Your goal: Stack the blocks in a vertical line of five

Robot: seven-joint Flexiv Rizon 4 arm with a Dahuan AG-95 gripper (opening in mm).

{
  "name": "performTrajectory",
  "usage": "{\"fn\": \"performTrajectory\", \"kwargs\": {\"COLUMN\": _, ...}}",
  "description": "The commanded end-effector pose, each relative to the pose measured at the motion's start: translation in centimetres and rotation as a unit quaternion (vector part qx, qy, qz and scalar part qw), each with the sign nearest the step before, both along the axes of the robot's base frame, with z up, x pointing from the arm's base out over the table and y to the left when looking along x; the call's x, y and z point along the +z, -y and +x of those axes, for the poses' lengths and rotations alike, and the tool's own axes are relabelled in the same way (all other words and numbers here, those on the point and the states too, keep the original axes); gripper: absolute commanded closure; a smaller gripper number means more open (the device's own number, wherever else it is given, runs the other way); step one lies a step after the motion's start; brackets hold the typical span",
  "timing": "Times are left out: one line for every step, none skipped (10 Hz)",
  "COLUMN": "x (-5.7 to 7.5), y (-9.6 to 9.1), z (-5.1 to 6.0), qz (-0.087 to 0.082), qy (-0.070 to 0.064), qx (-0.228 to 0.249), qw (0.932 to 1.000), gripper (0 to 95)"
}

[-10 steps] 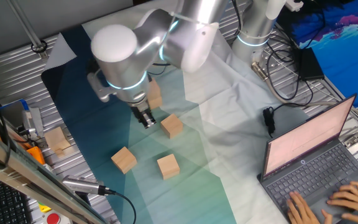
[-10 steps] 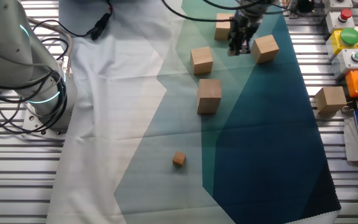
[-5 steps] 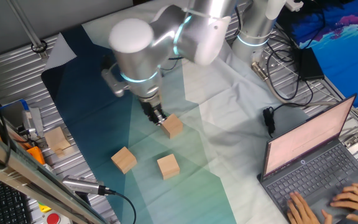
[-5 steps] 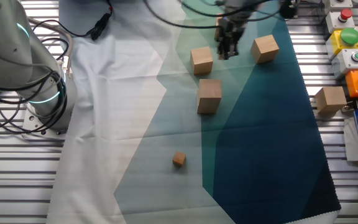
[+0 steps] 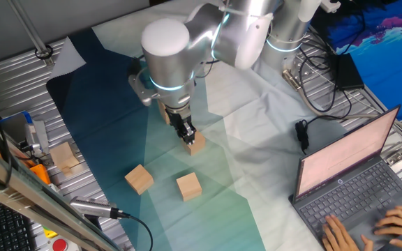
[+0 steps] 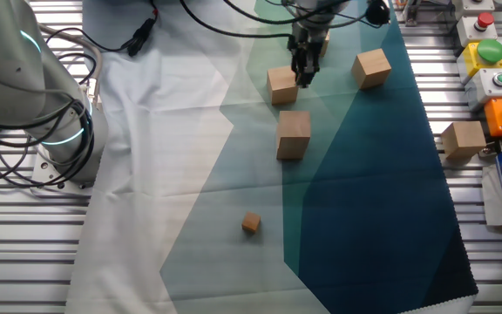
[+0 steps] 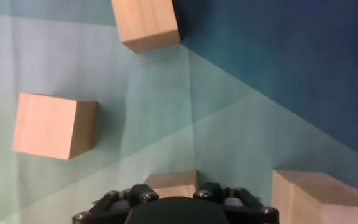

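1. Tan wooden blocks (image 5: 139, 178) lie apart on the teal-and-white cloth (image 5: 110, 104).
2. In one fixed view the gripper (image 5: 188, 132) hangs over the centre block (image 5: 197, 146), with its dark fingers at that block's 11 o'clock corner. Whether they touch it, I cannot tell.
3. The fingers look close together in both fixed views. The hand view shows only the black knuckles at its 6 o'clock edge, so I cannot tell whether the gripper is spread or closed.
4. In that same fixed view two more blocks sit at 7 and 6 o'clock from the gripper.
5. The other fixed view shows what the arm hides there: a tall block (image 6: 293, 134) at 6 o'clock from the gripper. It looks higher than its neighbours, but I cannot tell whether it is one block or two.
6. Only the other fixed view shows the small cube (image 6: 251, 223) lower on the cloth, and the red and green buttons (image 6: 491, 51) at 3 o'clock.
7. Both fixed views show the pale cube (image 6: 464, 139) off the cloth.
8. The laptop (image 5: 347, 174), with a person's hands (image 5: 389, 223) on its keys, shows in one fixed view only. Its screen is too blurred to read.
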State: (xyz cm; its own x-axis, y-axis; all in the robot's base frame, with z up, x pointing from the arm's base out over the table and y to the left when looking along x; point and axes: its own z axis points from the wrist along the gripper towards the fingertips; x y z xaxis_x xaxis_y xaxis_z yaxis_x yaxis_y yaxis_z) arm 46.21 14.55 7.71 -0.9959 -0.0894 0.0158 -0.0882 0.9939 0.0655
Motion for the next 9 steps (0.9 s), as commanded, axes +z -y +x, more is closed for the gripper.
{"fn": "performTrajectory", "kwargs": {"x": 0.0, "y": -0.4, "z": -0.4, "qz": -0.002, "qy": -0.001, "qx": -0.003, "qw": 1.0, "gripper": 0.0}}
{"fn": "performTrajectory", "kwargs": {"x": -0.2, "y": -0.7, "z": -0.5, "qz": -0.003, "qy": -0.001, "qx": -0.005, "qw": 1.0, "gripper": 0.0}}
{"fn": "performTrajectory", "kwargs": {"x": -0.4, "y": -0.9, "z": -0.7, "qz": -0.003, "qy": 0.0, "qx": -0.004, "qw": 1.0, "gripper": 0.0}}
{"fn": "performTrajectory", "kwargs": {"x": -0.6, "y": -1.1, "z": -0.8, "qz": -0.003, "qy": 0.002, "qx": -0.003, "qw": 1.0, "gripper": 0.0}}
{"fn": "performTrajectory", "kwargs": {"x": -0.9, "y": -1.1, "z": -1.0, "qz": -0.003, "qy": 0.004, "qx": -0.001, "qw": 1.0, "gripper": 0.0}}
{"fn": "performTrajectory", "kwargs": {"x": -1.2, "y": -1.0, "z": -1.1, "qz": -0.004, "qy": 0.005, "qx": 0.001, "qw": 1.0, "gripper": 0.0}}
{"fn": "performTrajectory", "kwargs": {"x": -1.6, "y": -1.0, "z": -1.4, "qz": -0.003, "qy": 0.008, "qx": 0.003, "qw": 1.0, "gripper": 0.0}}
{"fn": "performTrajectory", "kwargs": {"x": -2.0, "y": -0.9, "z": -1.6, "qz": -0.003, "qy": 0.01, "qx": 0.005, "qw": 0.9999, "gripper": 0.0}}
{"fn": "performTrajectory", "kwargs": {"x": -2.3, "y": -1.0, "z": -1.8, "qz": -0.004, "qy": 0.011, "qx": 0.004, "qw": 0.9999, "gripper": 19.0}}
